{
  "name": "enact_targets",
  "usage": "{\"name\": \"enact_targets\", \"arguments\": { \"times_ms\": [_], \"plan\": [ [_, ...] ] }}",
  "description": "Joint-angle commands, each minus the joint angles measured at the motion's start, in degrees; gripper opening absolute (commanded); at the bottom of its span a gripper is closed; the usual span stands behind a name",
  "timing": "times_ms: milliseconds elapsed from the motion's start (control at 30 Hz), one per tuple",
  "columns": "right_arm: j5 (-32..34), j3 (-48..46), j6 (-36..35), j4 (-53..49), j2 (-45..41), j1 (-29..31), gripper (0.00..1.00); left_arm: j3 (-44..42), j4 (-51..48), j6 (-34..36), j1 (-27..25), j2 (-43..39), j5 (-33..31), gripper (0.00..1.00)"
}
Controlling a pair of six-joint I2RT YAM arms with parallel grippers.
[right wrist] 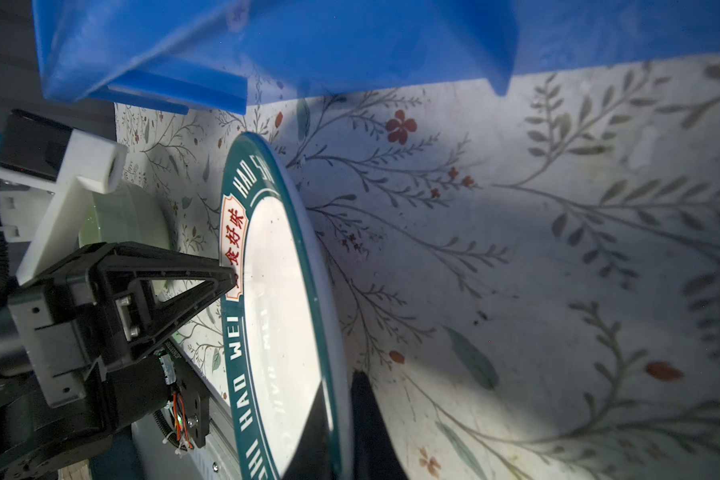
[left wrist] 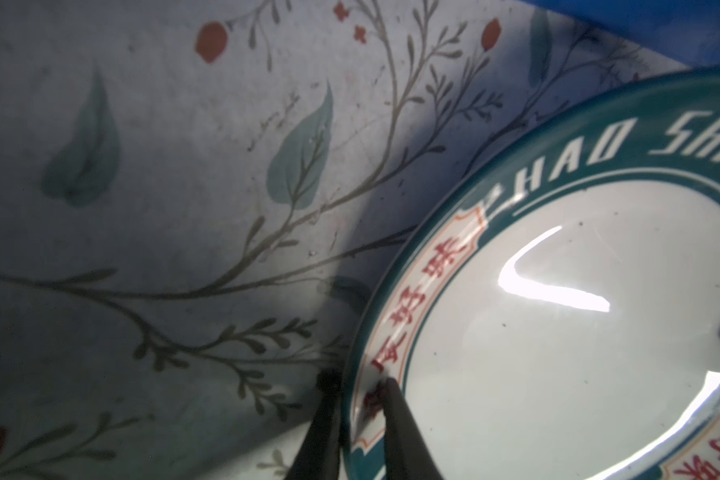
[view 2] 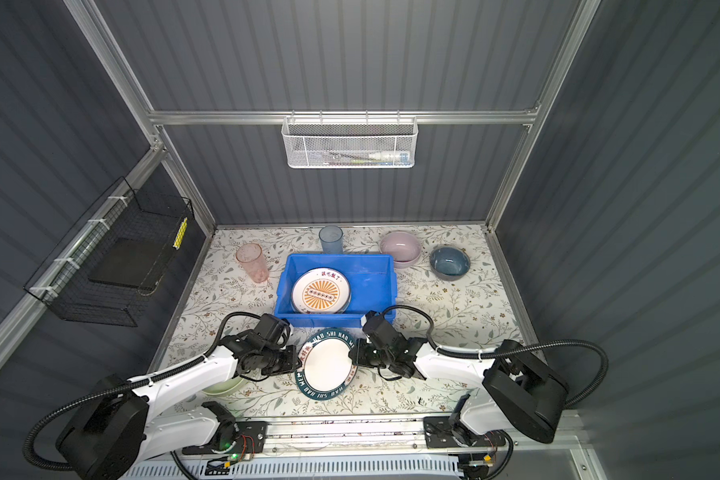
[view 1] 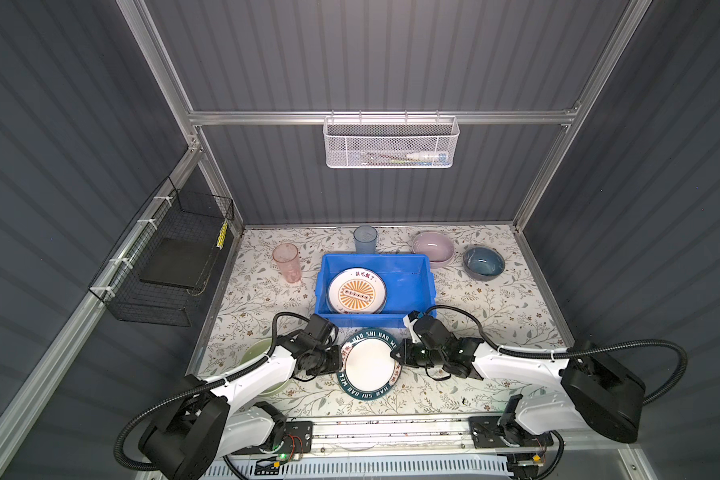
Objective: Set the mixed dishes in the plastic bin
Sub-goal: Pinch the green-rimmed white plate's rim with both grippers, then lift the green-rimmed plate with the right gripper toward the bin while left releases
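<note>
A white plate with a dark lettered rim [view 1: 368,363] [view 2: 327,363] is held tilted, its right side up off the table, just in front of the blue plastic bin [view 1: 375,258] [view 2: 337,258]. My left gripper [view 1: 342,359] [left wrist: 360,380] is opening around its left rim. My right gripper [view 1: 395,355] [right wrist: 339,386] is shut on the opposite rim, one finger above and one below. A white emblem plate [view 1: 356,293] lies inside the bin. A green bowl [view 1: 254,357] shows partly under my left arm. A pink tumbler [view 1: 287,262], a blue tumbler [view 1: 365,239], a pink bowl [view 1: 433,247] and a dark-blue bowl [view 1: 484,262] stand around the bin.
A black wire basket [view 1: 163,266] hangs on the left wall. A white mesh basket [view 1: 391,143] hangs high on the back wall. The bin's near wall [right wrist: 350,41] stands close behind the held plate.
</note>
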Motion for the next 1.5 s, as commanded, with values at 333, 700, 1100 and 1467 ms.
{"name": "enact_targets", "arguments": {
  "times_ms": [333,700,1100,1467],
  "plan": [
    [0.0,3.5,-1.8,-9.8,-3.1,0.4,0.05,6.0,-12.3,2.4,-0.4,-5.8,-4.3,0.38],
    [1.2,12.3,-10.6,-28.0,-11.4,-1.6,0.06,11.4,-19.7,2.0,-0.4,-10.9,-8.3,0.54],
    [-11.0,15.8,-15.5,-28.4,-17.5,-16.3,0.06,17.3,-27.4,3.1,-0.3,-15.3,-15.2,0.72],
    [-10.1,29.2,-22.1,-26.6,-6.1,-22.2,0.07,20.9,-29.7,5.1,-0.4,-16.2,-15.6,0.83]
  ]
}}
